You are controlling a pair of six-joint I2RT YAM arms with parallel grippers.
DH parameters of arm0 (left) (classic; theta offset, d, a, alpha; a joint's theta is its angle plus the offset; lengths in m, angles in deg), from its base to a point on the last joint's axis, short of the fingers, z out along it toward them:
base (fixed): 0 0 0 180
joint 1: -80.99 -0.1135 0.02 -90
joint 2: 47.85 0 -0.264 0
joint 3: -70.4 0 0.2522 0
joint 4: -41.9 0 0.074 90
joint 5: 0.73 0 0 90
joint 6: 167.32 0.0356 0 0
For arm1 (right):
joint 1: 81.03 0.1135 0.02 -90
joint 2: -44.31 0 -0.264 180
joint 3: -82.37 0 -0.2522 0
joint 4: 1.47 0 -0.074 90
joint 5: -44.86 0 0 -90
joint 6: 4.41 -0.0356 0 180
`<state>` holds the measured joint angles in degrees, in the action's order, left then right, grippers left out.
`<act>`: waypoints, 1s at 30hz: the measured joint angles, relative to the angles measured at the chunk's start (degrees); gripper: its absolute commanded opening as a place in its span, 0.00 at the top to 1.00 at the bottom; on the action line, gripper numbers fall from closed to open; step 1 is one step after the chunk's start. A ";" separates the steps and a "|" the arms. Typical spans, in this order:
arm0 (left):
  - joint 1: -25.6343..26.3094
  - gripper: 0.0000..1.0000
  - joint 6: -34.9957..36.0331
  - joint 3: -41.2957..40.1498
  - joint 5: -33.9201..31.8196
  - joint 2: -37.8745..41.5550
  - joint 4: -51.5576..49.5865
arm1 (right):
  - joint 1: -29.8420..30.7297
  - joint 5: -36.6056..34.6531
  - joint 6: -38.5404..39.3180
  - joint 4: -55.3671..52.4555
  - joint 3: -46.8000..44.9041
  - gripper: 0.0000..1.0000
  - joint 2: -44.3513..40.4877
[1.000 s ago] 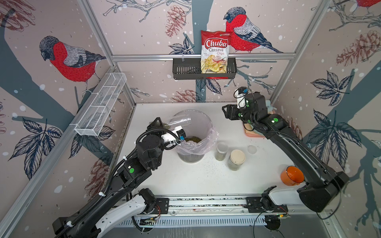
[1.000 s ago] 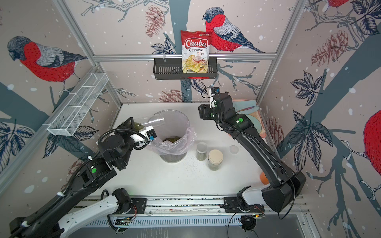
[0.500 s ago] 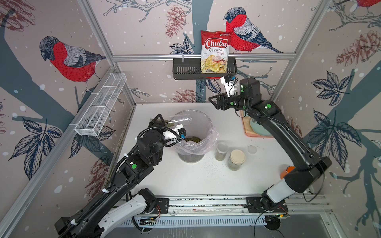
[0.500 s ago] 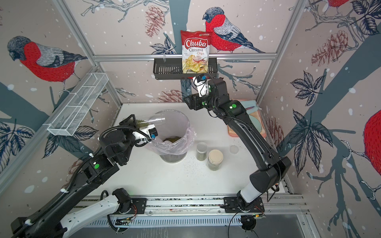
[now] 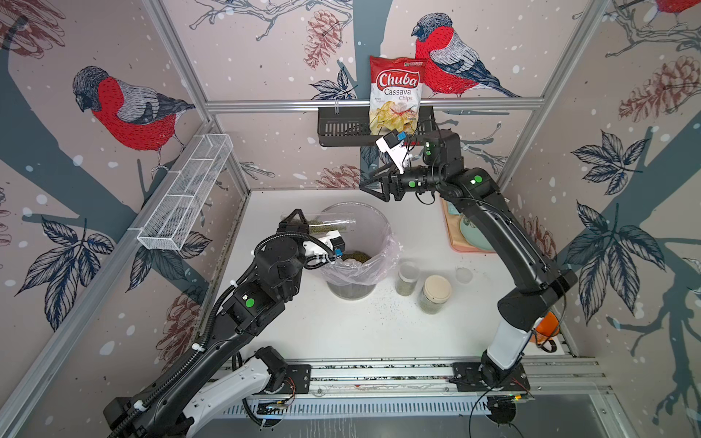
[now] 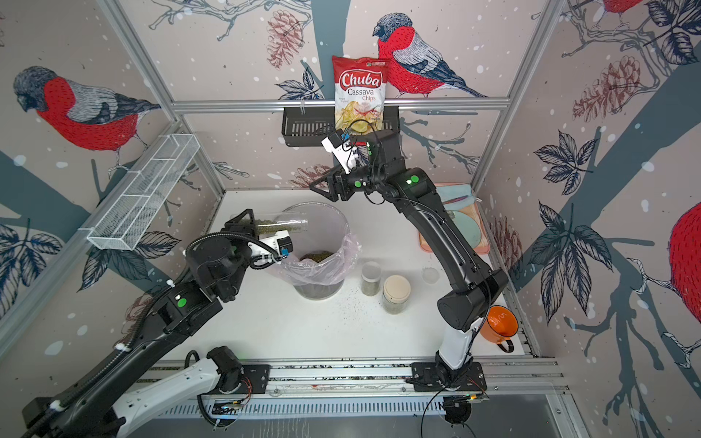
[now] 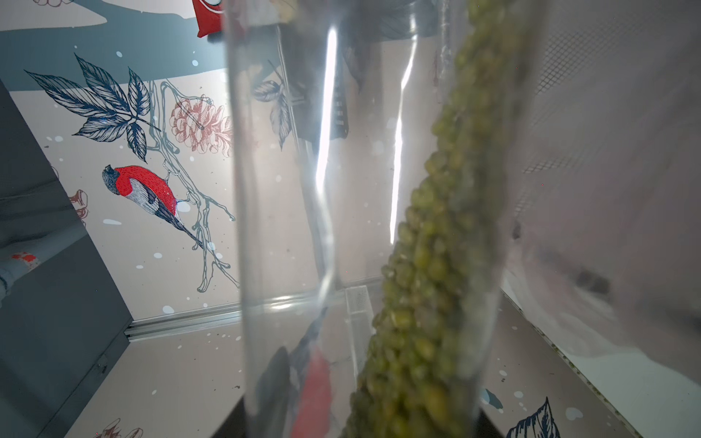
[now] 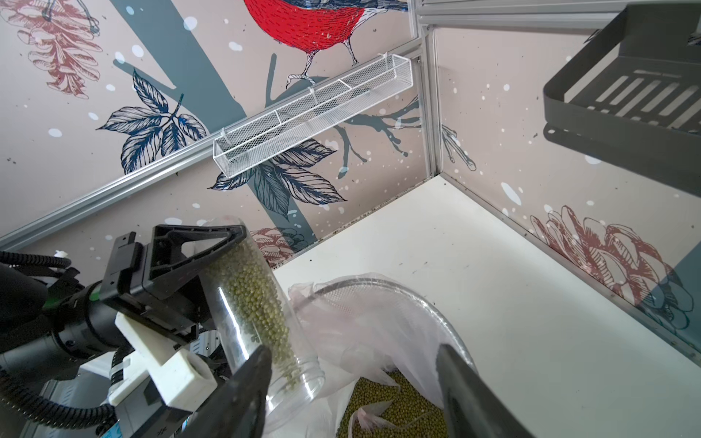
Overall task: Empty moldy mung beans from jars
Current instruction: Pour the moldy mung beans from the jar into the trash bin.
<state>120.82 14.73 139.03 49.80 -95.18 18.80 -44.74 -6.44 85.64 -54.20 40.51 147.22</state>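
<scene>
My left gripper (image 5: 297, 224) is shut on the tall narrow clear jar (image 5: 322, 223), which it holds nearly level with its open mouth over the bin (image 5: 384, 227). Mung beans (image 7: 436, 265) lie along the jar's lower side, reaching toward the mouth (image 8: 299, 383). More mung beans (image 8: 394, 409) sit in the bin's pink liner. My right gripper (image 5: 370, 188) hangs open and empty in the air above the bin's back rim; its fingers (image 8: 250, 379) frame the bin. A shorter jar (image 5: 407, 278) and a cream-lidded jar (image 5: 436, 294) stand to the right of the bin, both holding beans.
A loose clear lid (image 5: 463, 275) lies right of the jars. Spilled grains (image 5: 379, 303) dot the table in front of the bin. A tray (image 5: 451, 231) sits at the back right, an orange mug (image 6: 500, 322) at the front right. A black shelf (image 5: 341, 129) hangs close behind my right gripper.
My right arm has risen and swung left from over the back-right tray to above the bin's back rim. My left gripper has kept the tall jar over the bin.
</scene>
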 measured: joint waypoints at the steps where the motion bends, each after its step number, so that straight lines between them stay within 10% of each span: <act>1: -0.02 0.59 0.61 0.00 -0.02 -0.04 0.00 | 0.04 0.24 0.39 -0.50 -0.13 0.30 0.00; 30: 0.85 0.59 4.33 9.44 4.90 -7.58 -10.71 | 6.78 6.93 15.02 -11.72 9.42 0.34 10.69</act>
<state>121.68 19.06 148.48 54.70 -102.77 8.09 -37.96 0.49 100.66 -65.91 49.93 157.91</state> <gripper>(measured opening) 0.506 0.664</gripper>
